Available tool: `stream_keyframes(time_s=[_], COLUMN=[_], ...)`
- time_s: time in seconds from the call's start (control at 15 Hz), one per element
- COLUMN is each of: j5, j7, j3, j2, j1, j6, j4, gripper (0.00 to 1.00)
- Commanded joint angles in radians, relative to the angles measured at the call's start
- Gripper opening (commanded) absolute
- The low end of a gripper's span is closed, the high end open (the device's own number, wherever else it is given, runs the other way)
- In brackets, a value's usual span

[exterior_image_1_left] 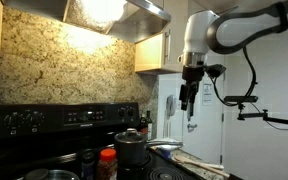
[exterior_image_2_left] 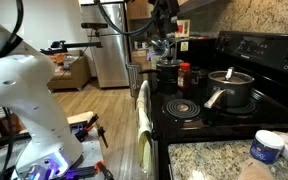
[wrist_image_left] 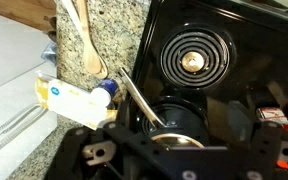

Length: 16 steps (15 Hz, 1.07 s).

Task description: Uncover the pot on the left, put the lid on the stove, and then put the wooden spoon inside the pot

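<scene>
A dark pot [wrist_image_left: 176, 118] with a lid and a long silver handle sits on the black stove [wrist_image_left: 234, 40], low in the wrist view; it also shows in an exterior view [exterior_image_2_left: 229, 88]. A second lidded pot [exterior_image_1_left: 132, 147] shows in both exterior views [exterior_image_2_left: 167, 68]. The wooden spoon [wrist_image_left: 85, 35] lies on the granite counter [wrist_image_left: 119, 30] beside the stove. My gripper [exterior_image_1_left: 189, 100] hangs high above the stove, open and empty, touching nothing. It also shows in the other exterior view [exterior_image_2_left: 162, 38].
A bare coil burner [wrist_image_left: 192, 62] lies beside the handled pot. A blue container with a white cap [wrist_image_left: 74, 100] lies on the counter near the spoon. A red-capped bottle [exterior_image_1_left: 107, 160] stands by the second pot. A range hood [exterior_image_1_left: 114, 12] hangs overhead.
</scene>
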State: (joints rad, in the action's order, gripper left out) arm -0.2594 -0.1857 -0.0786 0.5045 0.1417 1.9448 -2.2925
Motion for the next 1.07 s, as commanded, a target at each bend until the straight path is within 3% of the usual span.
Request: stream_keyframes(time_s=[0.0,0.47,0.67,1.0], j5=[-0.009,0.011,0.027,0.082], j7=[-0.008,0.009,0.043,0.157], j3=[0.017,0.032,0.035,0.026], j2=[-0.001,-0.039,-0.135,-0.367], j1=[-0.021,-0.032,-0.062,-0.138], j6=[-0.004,0.022,0.048,-0.022], j4=[0.002,0.041,0.13,0.348], gripper=[1.0,1.0,1.0,1.0])
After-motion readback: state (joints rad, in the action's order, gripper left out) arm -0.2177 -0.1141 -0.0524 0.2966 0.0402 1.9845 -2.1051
